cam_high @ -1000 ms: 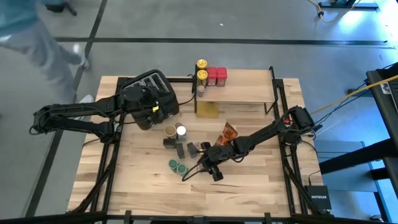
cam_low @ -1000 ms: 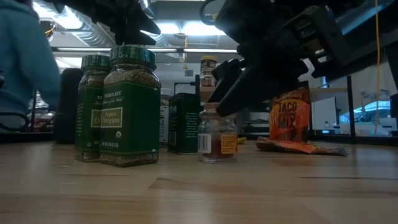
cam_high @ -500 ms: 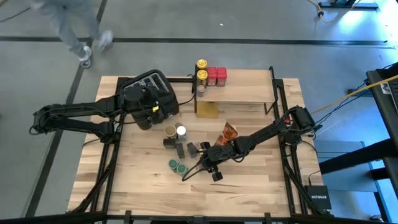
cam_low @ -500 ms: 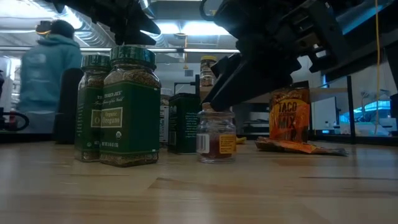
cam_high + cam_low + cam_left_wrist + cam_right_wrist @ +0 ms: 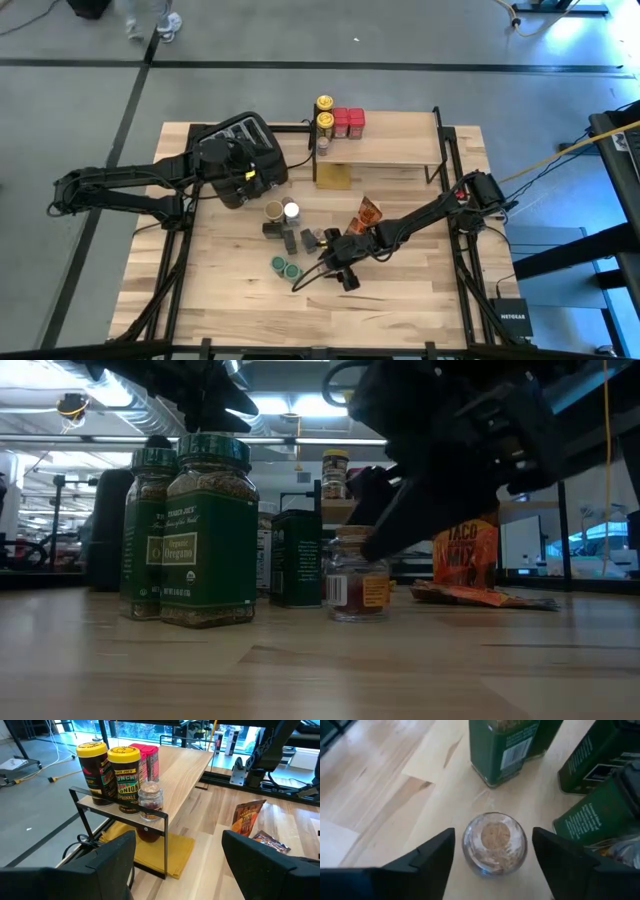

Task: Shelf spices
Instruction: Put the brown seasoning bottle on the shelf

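Right gripper [image 5: 490, 845]: fingers apart, straddling small clear jar [image 5: 494, 841], not clamped on it.
Jar: upright on table [image 5: 420, 300], beside green jars [image 5: 208, 530].
Left gripper [image 5: 177, 855]: wide open, empty, above toaster [image 5: 240, 135].
Shelf [image 5: 385, 140]: yellow-lid jars [image 5: 124, 779], red tins [image 5: 348, 122] at its end.
Taco packet [image 5: 466, 555]: near jar.

- Shelf [image 5: 385, 140] at the table's far edge — jars [image 5: 325, 113] on its left end.
- Toaster [image 5: 243, 150] left of the shelf.
- Loose jars [image 5: 285, 240] mid-table, taco mix packet [image 5: 367, 213] to their right.
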Available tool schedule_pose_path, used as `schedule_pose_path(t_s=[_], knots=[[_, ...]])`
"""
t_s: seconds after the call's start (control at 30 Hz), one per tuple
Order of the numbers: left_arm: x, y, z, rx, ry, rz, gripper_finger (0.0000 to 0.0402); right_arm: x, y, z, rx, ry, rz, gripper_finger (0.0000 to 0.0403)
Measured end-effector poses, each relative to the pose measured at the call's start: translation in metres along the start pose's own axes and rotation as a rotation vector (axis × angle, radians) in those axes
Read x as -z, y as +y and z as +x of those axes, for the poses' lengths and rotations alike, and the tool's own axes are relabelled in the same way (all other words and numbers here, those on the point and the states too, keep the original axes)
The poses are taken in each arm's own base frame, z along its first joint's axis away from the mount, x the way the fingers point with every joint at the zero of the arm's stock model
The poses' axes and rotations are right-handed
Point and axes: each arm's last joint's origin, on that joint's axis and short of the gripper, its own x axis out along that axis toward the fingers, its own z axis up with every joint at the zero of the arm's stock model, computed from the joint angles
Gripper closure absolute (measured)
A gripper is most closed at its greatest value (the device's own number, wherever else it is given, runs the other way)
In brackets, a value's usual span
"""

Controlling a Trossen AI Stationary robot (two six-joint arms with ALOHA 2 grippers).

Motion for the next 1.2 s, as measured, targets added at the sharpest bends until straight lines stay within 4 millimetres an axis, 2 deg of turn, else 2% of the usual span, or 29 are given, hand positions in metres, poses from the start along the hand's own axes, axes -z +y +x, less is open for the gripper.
schedule_pose_path(t_s=[0.17, 0.3, 0.5, 0.7, 0.8, 0.97, 1.2], knots=[[0.000, 0.000, 0.000, 0.000, 0.000, -0.001, 0.0112, -0.001, -0.001, 0.003, 0.023, -0.017, -0.028, 0.0120], [0.000, 0.000, 0.000, 0.000, -0.001, -0.002, 0.0112, 0.006, -0.004, 0.010, 0.026, 0.009, -0.034, 0.0130], [0.000, 0.000, 0.000, 0.000, 0.000, -0.001, 0.0112, 0.003, -0.003, 0.011, 0.016, -0.031, -0.054, 0.0165], [0.000, 0.000, 0.000, 0.000, 0.000, -0.003, 0.0112, 0.005, -0.004, 0.011, 0.035, -0.002, -0.052, 0.0224], [0.000, 0.000, 0.000, 0.000, 0.000, -0.001, 0.0112, 0.004, -0.004, 0.010, 0.038, -0.001, -0.051, 0.0224], [0.000, 0.000, 0.000, 0.000, 0.001, -0.001, 0.0112, 0.001, -0.004, -0.002, 0.063, 0.023, -0.052, 0.0222], [0.000, 0.000, 0.000, 0.000, 0.001, -0.001, 0.0112, -0.020, -0.006, -0.043, 0.164, -0.007, -0.066, 0.0223]])
